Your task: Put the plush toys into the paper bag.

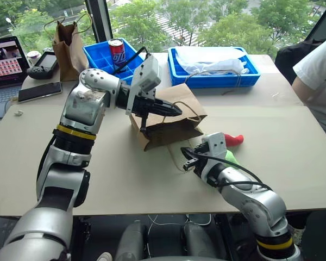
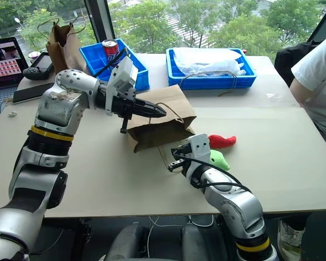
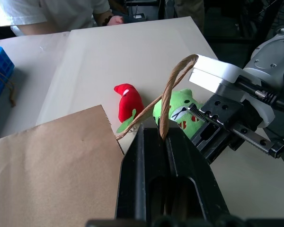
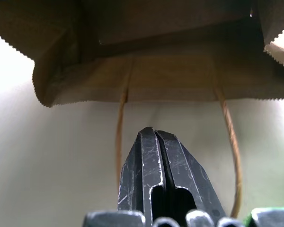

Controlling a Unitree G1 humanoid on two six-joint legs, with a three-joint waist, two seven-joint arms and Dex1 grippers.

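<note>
The wide brown paper bag (image 1: 168,117) lies on its side mid-table, its mouth toward the near right. My left gripper (image 1: 176,110) is shut on the bag's upper twisted handle (image 3: 173,90), holding it up off the table. The red chili plush (image 1: 234,140) and the round green plush (image 3: 177,111) lie side by side on the table just right of the bag's mouth. My right gripper (image 2: 174,160) is shut and low in front of the mouth, beside the green toy. Its fingertips (image 4: 154,132) lie within the loop of the lower handle (image 4: 229,137), which rests on the table.
A narrower brown bag (image 1: 69,46) stands at the far left. Two blue crates (image 1: 106,57) (image 1: 214,76) sit at the back, with a soda can (image 1: 117,53) in the left one. A laptop (image 1: 5,65) and phone (image 1: 39,91) lie at the left; a person (image 1: 318,81) sits at the right edge.
</note>
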